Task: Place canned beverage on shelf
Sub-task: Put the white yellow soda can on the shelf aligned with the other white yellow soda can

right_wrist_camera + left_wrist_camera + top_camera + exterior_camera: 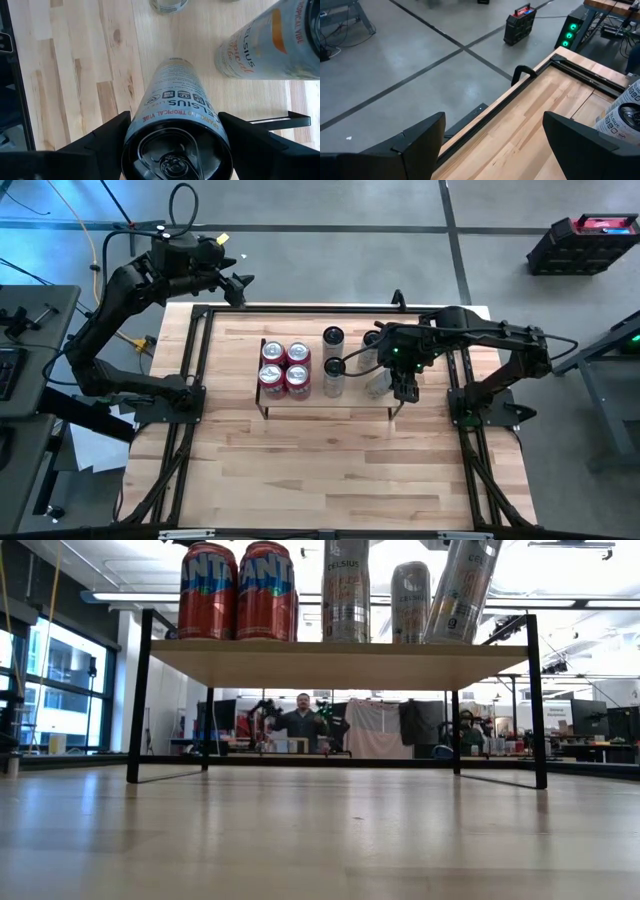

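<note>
Four red soda cans (285, 368) stand in a tight square at the left end of the shelf (355, 397), a low light-wood board on a thin black wire frame set on the far half of the wooden table (330, 470). Two tall slim silver cans (333, 338) stand upright near the middle of the board, one behind the other, and another slim can (410, 600) stands farther right toward the back. My right pincer (403, 388) hangs over the right end of the shelf with one more slim silver can (378, 383) sitting inside it. Seen from table height, that can leans to the right with its base on the board. Seen from my right wrist, its dark top with the pull tab fills the space inside the pincer, and I cannot tell whether I am squeezing it or only flanking it. My left pincer (235, 285) waits well away, raised beyond the far left corner of the table. Its two dark fingers (420, 140) stand wide apart with nothing between them, only the table edge, a black rail and the grey floor past them. Under the shelf, looking level across the table, a person (303, 720) shows far back in the room among desks and equipment
</note>
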Robot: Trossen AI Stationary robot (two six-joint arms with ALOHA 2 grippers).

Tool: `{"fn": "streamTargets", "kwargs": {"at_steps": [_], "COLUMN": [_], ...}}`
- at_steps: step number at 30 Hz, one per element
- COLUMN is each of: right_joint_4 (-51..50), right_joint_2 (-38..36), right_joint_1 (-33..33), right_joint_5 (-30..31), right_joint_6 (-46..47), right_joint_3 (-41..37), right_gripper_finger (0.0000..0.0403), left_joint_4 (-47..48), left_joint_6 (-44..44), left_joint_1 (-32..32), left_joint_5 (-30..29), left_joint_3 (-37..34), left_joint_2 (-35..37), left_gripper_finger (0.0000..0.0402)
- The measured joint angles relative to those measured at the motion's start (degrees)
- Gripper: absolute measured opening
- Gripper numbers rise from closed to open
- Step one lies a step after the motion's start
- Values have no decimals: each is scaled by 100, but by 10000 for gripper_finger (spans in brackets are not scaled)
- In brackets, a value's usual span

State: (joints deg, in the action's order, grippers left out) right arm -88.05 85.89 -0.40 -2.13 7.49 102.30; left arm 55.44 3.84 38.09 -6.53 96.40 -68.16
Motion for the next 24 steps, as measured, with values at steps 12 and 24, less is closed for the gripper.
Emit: {"fn": "streamTargets", "kwargs": {"at_steps": [12,24], "right_joint_4": [-182,-158], "right_joint_2": [9,2], "right_joint_1": [0,0], "right_joint_5": [6,50], "right_joint_6": [131,153], "right_joint_3": [125,188], "right_gripper_finger": [280,280], "left_joint_4": [0,2], "left_joint_6": [0,-16], "left_joint_1": [0,-108], "left_joint_5": [1,0], "left_joint_3": [0,0], "left_joint_2": [0,2], "left_gripper_finger": [326,326]}}
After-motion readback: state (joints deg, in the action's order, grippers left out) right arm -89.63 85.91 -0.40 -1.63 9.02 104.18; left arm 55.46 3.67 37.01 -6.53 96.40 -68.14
